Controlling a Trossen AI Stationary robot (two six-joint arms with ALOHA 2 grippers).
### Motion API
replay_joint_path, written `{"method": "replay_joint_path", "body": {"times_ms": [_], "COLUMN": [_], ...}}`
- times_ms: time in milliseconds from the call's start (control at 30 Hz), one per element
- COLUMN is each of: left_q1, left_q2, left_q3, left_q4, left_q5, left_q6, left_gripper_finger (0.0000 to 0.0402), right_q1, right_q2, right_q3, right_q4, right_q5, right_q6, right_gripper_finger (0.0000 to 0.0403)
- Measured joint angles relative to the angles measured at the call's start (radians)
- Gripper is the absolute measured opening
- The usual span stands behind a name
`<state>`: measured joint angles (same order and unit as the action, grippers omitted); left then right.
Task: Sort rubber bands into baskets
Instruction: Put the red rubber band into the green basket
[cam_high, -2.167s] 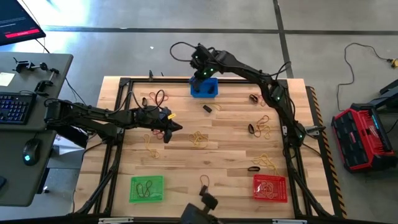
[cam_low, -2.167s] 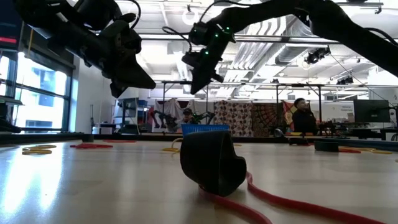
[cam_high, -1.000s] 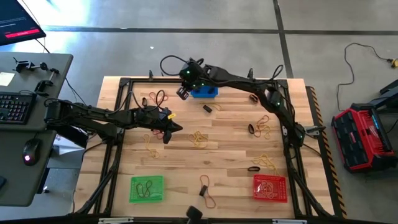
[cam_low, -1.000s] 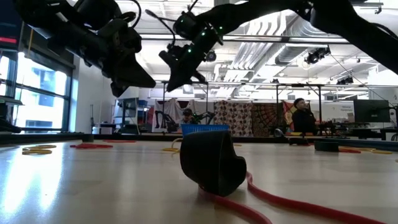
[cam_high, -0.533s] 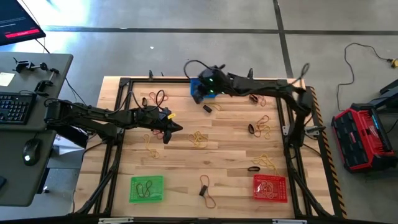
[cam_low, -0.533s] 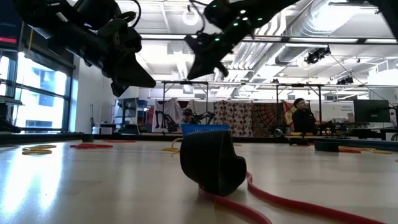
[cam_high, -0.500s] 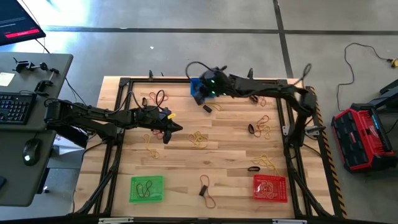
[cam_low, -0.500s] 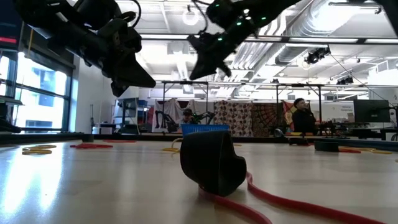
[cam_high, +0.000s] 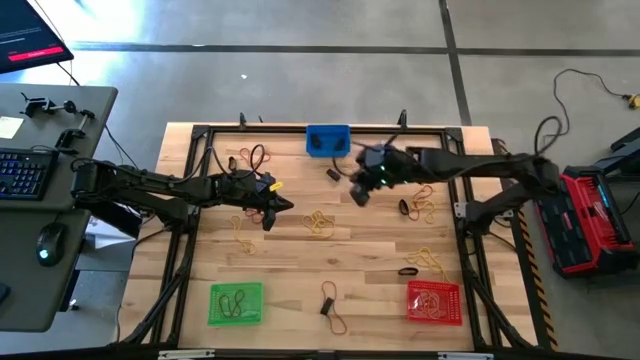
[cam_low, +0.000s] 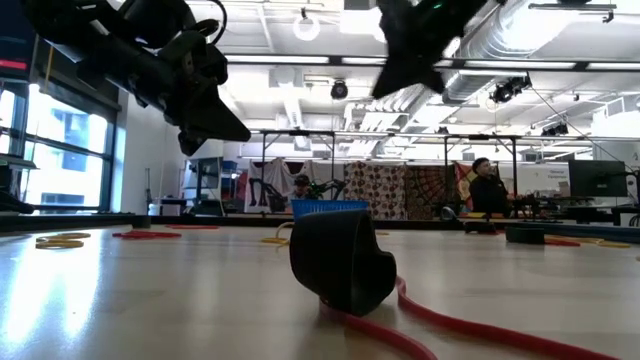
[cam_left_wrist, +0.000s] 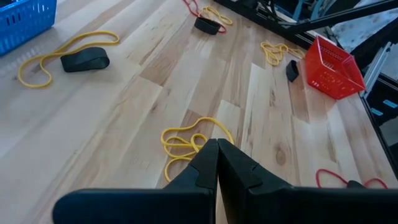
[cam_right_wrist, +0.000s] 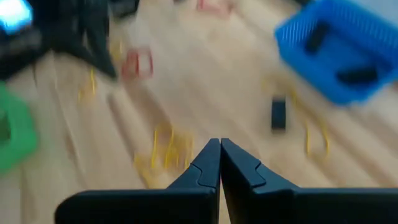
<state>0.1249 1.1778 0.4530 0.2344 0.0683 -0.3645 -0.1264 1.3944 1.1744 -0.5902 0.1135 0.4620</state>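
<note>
Two robot arms hang over a wooden table (cam_high: 380, 250) strewn with rubber bands, both grippers pinched closed and holding nothing.

From above, the left gripper (cam_high: 281, 207) sits over the table's left-centre beside a yellow band cluster (cam_high: 319, 222); the right gripper (cam_high: 357, 193) is near the middle, between the blue basket (cam_high: 327, 139) at the far edge and loose bands (cam_high: 418, 205) to its right, with the green basket (cam_high: 236, 304) and red basket (cam_high: 434, 302) at the near corners. At table height, a black band (cam_low: 340, 258) fills the foreground, the blue basket behind it. The left wrist view shows closed fingers (cam_left_wrist: 205, 165) above yellow bands (cam_left_wrist: 183, 142), the red basket beyond. The right wrist view shows shut fingers (cam_right_wrist: 208, 163), the blue basket close by at the upper right.
</note>
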Motion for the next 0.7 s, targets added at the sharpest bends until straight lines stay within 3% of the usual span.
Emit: {"method": "replay_joint_path", "body": {"times_ms": [433,700], "left_q1": [0.0,0.0], "left_q2": [0.0,0.0], "left_q3": [0.0,0.0], "left_q4": [-0.004,-0.004], "left_q5": [-0.014,-0.014], "left_q6": [-0.021,-0.029], "left_gripper_finger": [0.0,0.0], "right_q1": [0.132,-0.006], "right_q2": [-0.095,-0.236], "right_q3": [-0.004,-0.278], "right_q4": [-0.485,-0.365], "right_q5": [-0.012,-0.061], "right_q6": [0.234,0.351], "right_gripper_finger": [0.0,0.0]}}
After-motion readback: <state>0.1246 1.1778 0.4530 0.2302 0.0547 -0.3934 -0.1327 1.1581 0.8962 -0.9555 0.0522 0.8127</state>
